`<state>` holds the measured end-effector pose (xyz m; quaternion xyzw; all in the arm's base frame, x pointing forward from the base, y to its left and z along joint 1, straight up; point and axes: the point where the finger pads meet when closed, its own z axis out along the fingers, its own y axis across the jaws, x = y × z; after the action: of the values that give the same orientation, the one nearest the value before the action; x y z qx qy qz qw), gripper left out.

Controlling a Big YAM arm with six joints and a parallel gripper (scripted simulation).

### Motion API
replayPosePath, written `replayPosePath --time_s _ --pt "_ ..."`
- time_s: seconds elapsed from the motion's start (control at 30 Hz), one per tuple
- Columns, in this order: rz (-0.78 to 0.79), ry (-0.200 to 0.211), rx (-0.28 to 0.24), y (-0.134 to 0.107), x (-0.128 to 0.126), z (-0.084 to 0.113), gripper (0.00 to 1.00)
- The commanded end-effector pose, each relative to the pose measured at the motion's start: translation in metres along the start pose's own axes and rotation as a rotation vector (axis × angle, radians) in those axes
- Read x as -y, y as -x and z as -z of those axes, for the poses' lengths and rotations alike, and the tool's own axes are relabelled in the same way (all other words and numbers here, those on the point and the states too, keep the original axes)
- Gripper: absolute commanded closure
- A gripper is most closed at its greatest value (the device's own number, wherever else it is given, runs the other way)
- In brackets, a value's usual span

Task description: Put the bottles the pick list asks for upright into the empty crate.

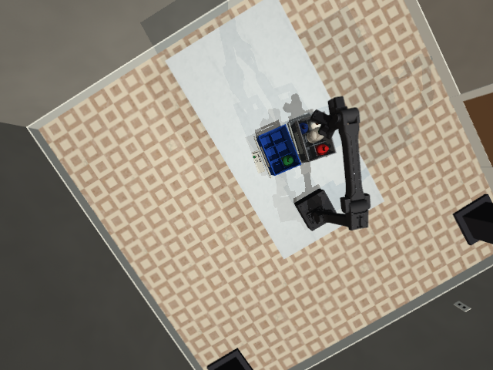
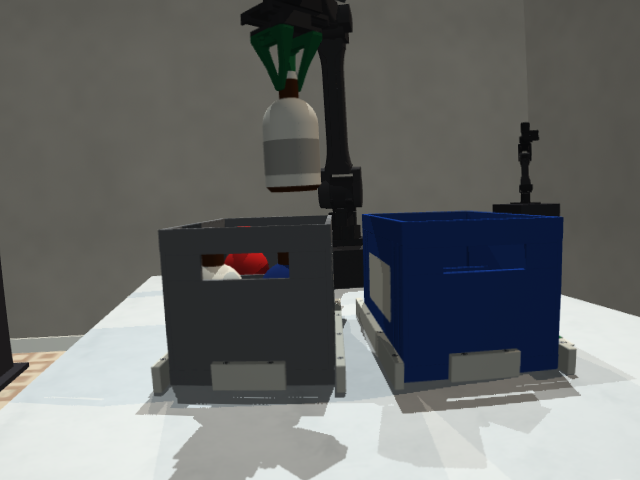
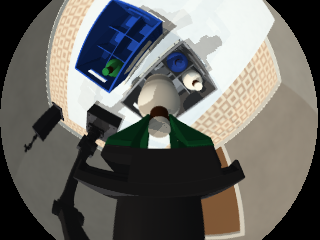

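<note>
My gripper (image 2: 290, 85) (image 3: 159, 118) is shut on the neck of a white bottle (image 2: 291, 121) (image 3: 159, 95) with a grey band, hanging nearly upright above the dark grey crate (image 2: 248, 320). In that crate are a red bottle (image 1: 322, 149) (image 2: 247, 262), a blue bottle (image 1: 303, 127) (image 3: 176, 62) and another white bottle (image 3: 192, 80) (image 2: 227, 272). The blue crate (image 2: 480, 320) (image 3: 85, 50) holds a green bottle (image 1: 287, 160) (image 3: 112, 68) in an end compartment; its other compartments look empty. The pick list (image 1: 259, 165) lies beside the blue crate, too small to read.
The two crates stand side by side with a narrow gap. Low pale blocks (image 2: 248, 375) (image 2: 484, 365) stand along their bases. The arm's base (image 1: 314, 210) stands on the table near the crates' ends. The crate walls rise below the held bottle.
</note>
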<state>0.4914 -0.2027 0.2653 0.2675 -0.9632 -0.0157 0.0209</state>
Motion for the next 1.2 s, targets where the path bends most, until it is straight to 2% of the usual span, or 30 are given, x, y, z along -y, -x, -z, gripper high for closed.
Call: replayPosePath --time_s 0.0,0.1,0.17,0.2,0.23,0.27,0.4,0.43,0.47,0.53,0.57,0.67,0.7,0.73,0.8,0.97,1.0,1.03,1.1,1.17 --pt "-0.006 -0.123 0.092 0.004 0.002 0.061 1.00" --pt "-0.006 -0.123 0.092 0.004 0.001 0.058 1.00" --pt "-0.006 -0.075 0.056 -0.003 -0.008 0.032 1.00" --pt "-0.006 -0.074 0.055 -0.003 -0.009 0.035 1.00" --pt "-0.006 -0.102 0.076 -0.001 -0.005 0.052 1.00" --pt "-0.006 -0.114 0.084 0.001 -0.003 0.053 1.00" --pt "-0.006 -0.117 0.089 0.002 -0.002 0.050 1.00" --pt "-0.006 -0.076 0.057 -0.005 -0.010 0.036 1.00" --pt "-0.006 -0.069 0.052 -0.006 -0.011 0.029 1.00" --pt "-0.006 -0.120 0.090 0.001 -0.002 0.050 1.00" --pt "-0.006 -0.123 0.093 0.002 -0.002 0.049 1.00" --pt "-0.006 -0.114 0.086 0.000 -0.004 0.046 1.00" --pt "-0.006 -0.087 0.066 -0.004 -0.010 0.035 1.00" --pt "-0.006 -0.079 0.060 -0.005 -0.011 0.030 1.00" --pt "-0.006 -0.119 0.090 0.000 -0.004 0.046 1.00" --pt "-0.006 -0.115 0.087 0.000 -0.005 0.042 1.00" --pt "-0.006 -0.081 0.061 -0.006 -0.012 0.032 1.00" --pt "-0.006 -0.074 0.055 -0.007 -0.014 0.028 1.00" --pt "-0.006 -0.110 0.083 -0.002 -0.007 0.043 1.00" --pt "-0.006 -0.116 0.087 -0.001 -0.006 0.042 1.00"
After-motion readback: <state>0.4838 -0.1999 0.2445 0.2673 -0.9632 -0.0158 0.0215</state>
